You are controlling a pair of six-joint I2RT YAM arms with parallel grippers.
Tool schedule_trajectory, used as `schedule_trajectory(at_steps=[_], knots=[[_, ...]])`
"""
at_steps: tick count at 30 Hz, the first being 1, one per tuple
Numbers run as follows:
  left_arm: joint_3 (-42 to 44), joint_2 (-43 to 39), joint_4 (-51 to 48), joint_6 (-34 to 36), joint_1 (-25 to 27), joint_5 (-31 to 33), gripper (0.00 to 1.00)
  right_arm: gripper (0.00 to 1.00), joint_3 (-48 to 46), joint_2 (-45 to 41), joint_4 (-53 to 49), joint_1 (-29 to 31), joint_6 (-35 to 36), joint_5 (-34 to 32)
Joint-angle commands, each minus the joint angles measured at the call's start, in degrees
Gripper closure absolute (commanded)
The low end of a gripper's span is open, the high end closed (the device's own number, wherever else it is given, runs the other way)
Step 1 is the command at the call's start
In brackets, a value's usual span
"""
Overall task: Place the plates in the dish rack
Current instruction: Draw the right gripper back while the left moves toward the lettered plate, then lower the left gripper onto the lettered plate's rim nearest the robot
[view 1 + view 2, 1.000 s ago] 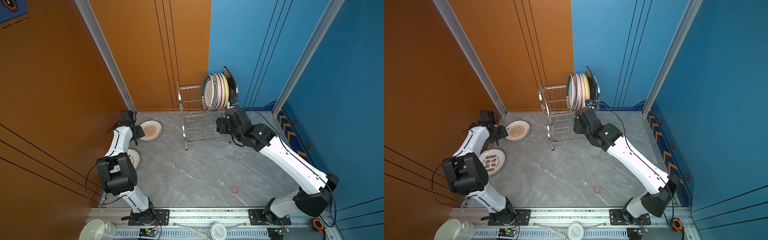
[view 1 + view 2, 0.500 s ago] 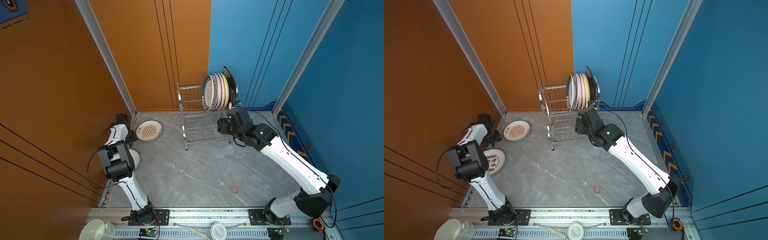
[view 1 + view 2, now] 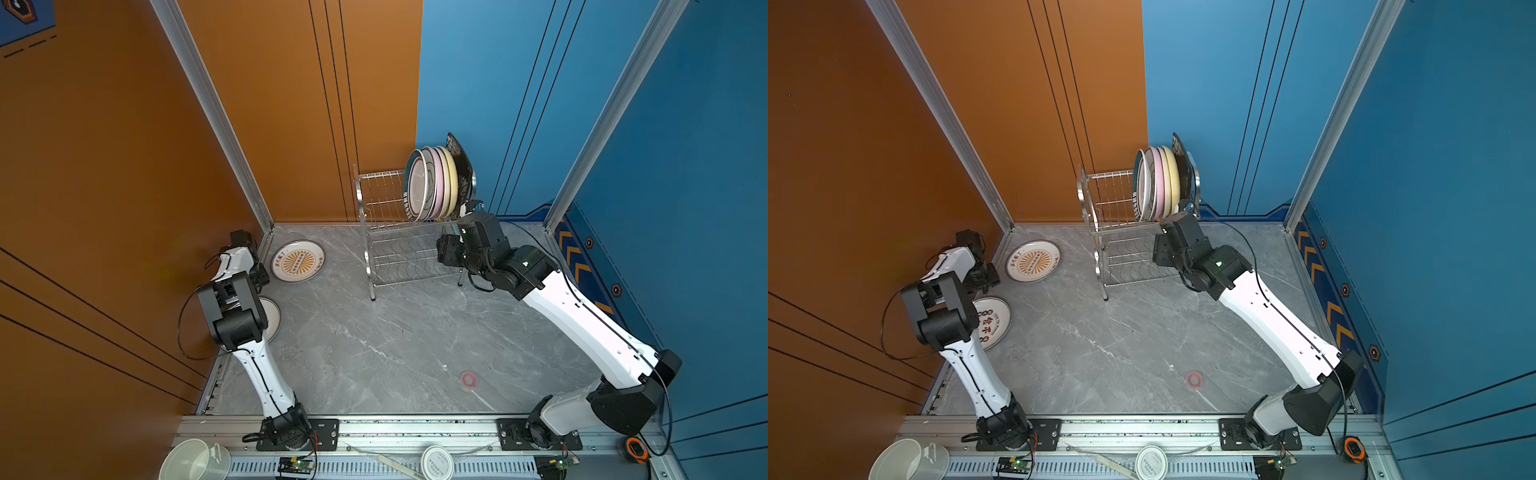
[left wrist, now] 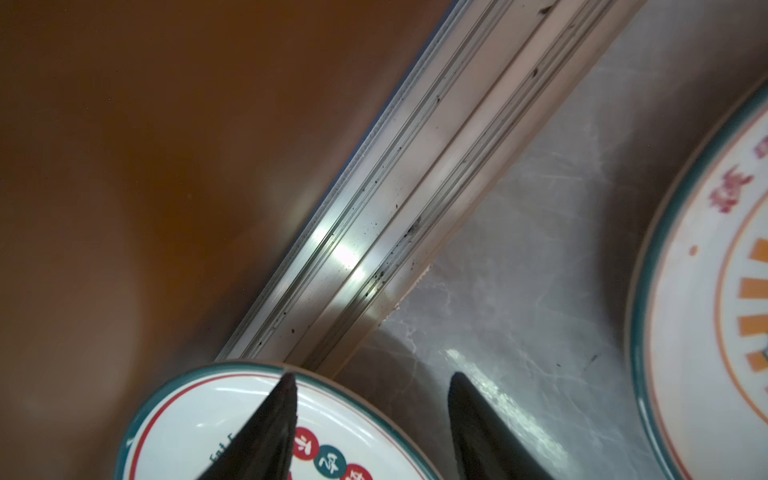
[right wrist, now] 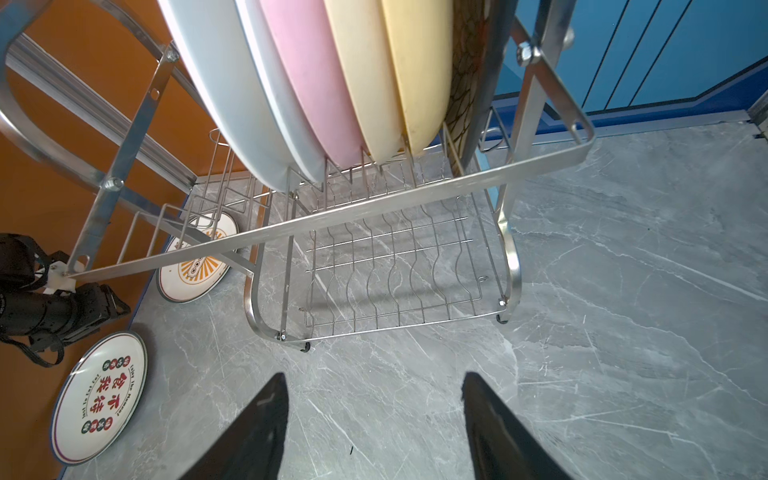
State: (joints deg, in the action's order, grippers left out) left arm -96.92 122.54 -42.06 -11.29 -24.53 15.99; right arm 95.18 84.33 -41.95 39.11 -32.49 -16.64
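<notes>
Currently at upper centre of both top views: dish rack on the grey desk, with six plates standing upright at the right end of its upper tier. Lying flat at mid-left, near the orange wall: sunburst plate and red-lettered plate, well apart from the dish rack. Left jaws parted, straddling the red-lettered plate's rim. Right jaws parted and empty, high before the dish rack.
</notes>
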Motion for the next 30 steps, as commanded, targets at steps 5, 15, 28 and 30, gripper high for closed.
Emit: schedule_trajectory(at_steps=[5, 15, 28, 30], knots=[[-3.22, 3.13, -1.35, 1.27, -0.37, 2.33, 0.46, 0.34, -0.19, -0.01, -0.15, -0.84, -0.97, 0.98], [-3.68, 4.35, -2.00, 1.08, -2.92, 2.20, 0.50, 0.34, 0.90, 1.16, -0.06, -1.36, -1.03, 2.04], [-5.86, 5.74, -5.53, 0.92, -4.12, 2.18, 0.61, 0.34, 1.53, 1.45, 0.03, -2.29, -0.91, 3.02], [-5.78, 5.37, -6.46, 0.73, -4.12, 2.35, 0.62, 0.34, 1.44, 1.30, 0.12, -2.45, -0.91, 3.11]])
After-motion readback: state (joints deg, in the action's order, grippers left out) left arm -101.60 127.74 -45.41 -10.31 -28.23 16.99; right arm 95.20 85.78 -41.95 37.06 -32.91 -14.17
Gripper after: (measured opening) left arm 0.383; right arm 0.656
